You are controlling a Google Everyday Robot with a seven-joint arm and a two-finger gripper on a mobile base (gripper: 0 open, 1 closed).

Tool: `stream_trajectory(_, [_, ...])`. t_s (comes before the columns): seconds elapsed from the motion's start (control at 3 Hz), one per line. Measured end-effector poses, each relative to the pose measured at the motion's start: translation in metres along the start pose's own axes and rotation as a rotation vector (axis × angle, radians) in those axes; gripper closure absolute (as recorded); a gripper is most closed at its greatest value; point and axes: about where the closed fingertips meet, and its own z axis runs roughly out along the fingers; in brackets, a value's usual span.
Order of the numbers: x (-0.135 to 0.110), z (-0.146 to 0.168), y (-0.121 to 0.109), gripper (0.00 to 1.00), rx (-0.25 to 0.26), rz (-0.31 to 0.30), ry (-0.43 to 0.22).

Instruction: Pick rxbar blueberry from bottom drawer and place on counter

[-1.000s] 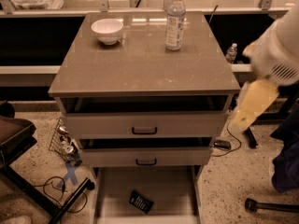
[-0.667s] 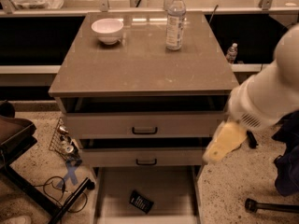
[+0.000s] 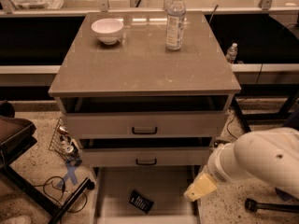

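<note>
The robot's bulky white arm [image 3: 261, 160] reaches in from the lower right, low beside the cabinet, angled down and to the left. At its end the pale yellow gripper [image 3: 201, 189] hangs over the right rim of the pulled-out pale grey-white bottom drawer [image 3: 163, 185], near the lower right corner of the middle drawer front. How its jaws stand cannot be told from this view, and nothing is seen in them.

The small flat dark blue snack-bar packet with white lettering [image 3: 141, 201] lies on the drawer's plain floor, left of centre and turned at a slant, apart from the gripper to its right.

Above, the middle drawer [image 3: 146, 158] and the top drawer [image 3: 145, 125], each with a dark handle, stand slightly pulled out. The grey-brown glossy square tabletop [image 3: 140, 64] carries a white round bowl [image 3: 107, 30] at the back left and a clear plastic water bottle [image 3: 175, 20] upright at the back right, well apart from each other.

The floor [image 3: 32, 167] is pale speckled stone. To the cabinet's left sit a wire basket [image 3: 63, 141], a blue tape cross [image 3: 71, 174], loose dark cables [image 3: 56, 188] and part of a dark seat [image 3: 14, 134]. A second small bottle [image 3: 231, 53] stands on a ledge behind the cabinet's right side.
</note>
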Motion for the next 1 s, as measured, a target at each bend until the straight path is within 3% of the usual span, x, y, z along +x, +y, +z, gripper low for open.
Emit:
stream_trajectory(0.33, [-0.012,0.005,-0.014,0.00,0.060,0.018,-0.058])
stream_trajectory(0.67, [-0.012,0.005,-0.014,0.00,0.060,0.018,-0.058])
stream_trajectory(1.0, [-0.018,0.031,-0.012,0.00,0.068,0.021,-0.081])
